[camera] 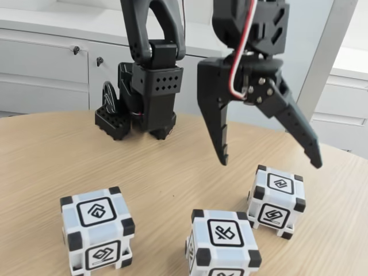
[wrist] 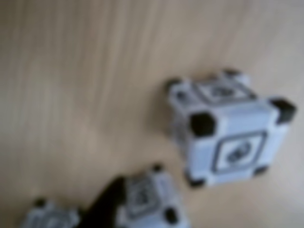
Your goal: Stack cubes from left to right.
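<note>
Black two-finger gripper: jaws spread wide, empty, hanging above table | three white plastic cubes with black corners: near left, near centre, farther right | all upright, apart, unstacked on wooden table; no long axis

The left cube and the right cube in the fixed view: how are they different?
The left cube stands nearer the camera; the right cube stands farther back, under the open hand. The left cube's top face shows a house-like symbol; the right cube's top shows slanted lines. Both are pale, with black corners, resting apart on the wooden table.
</note>
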